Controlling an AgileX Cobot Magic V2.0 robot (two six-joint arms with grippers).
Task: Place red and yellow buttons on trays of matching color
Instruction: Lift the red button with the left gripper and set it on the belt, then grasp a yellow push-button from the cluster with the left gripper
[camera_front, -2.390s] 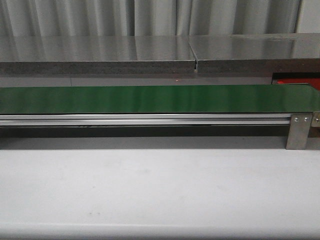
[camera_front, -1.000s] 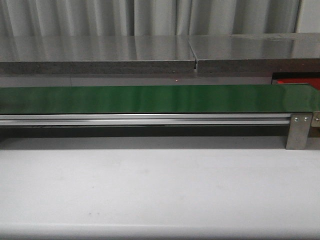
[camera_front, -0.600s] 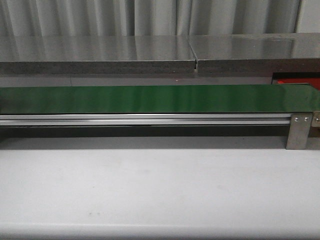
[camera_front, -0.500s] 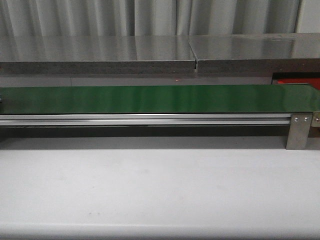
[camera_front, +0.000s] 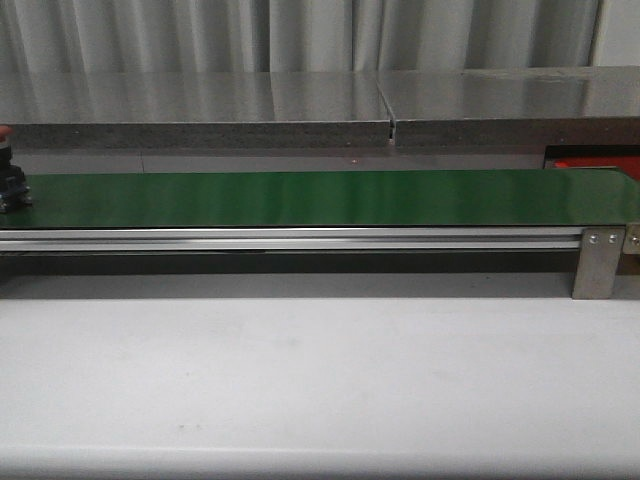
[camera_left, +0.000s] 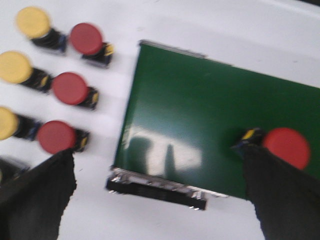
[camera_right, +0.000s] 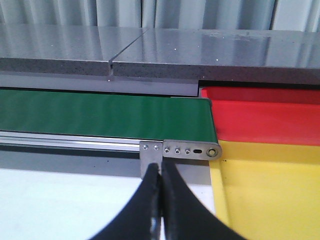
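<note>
A red button (camera_left: 286, 147) with a black base lies on the green belt (camera_left: 200, 115), and it also shows at the belt's far left end as the red button (camera_front: 12, 185). My left gripper (camera_left: 157, 152) hangs open above that belt end, one finger (camera_left: 280, 200) right beside the button, nothing between the fingers. Three more red buttons (camera_left: 70, 88) and yellow buttons (camera_left: 15, 66) lie in two rows on the white table beside the belt. My right gripper (camera_right: 161, 166) is shut and empty, near the belt's other end, where the red tray (camera_right: 260, 115) and yellow tray (camera_right: 270, 190) sit.
The belt (camera_front: 320, 198) runs across the table on an aluminium rail (camera_front: 300, 238) with a metal bracket (camera_front: 598, 262) at its right end. Behind it stands a grey ledge (camera_front: 300, 110). The white table (camera_front: 320, 380) lies in front. A bit of the red tray (camera_front: 590, 160) shows at the right.
The belt was bare in the earlier front frames. A red button has now come into view at its far left end.
</note>
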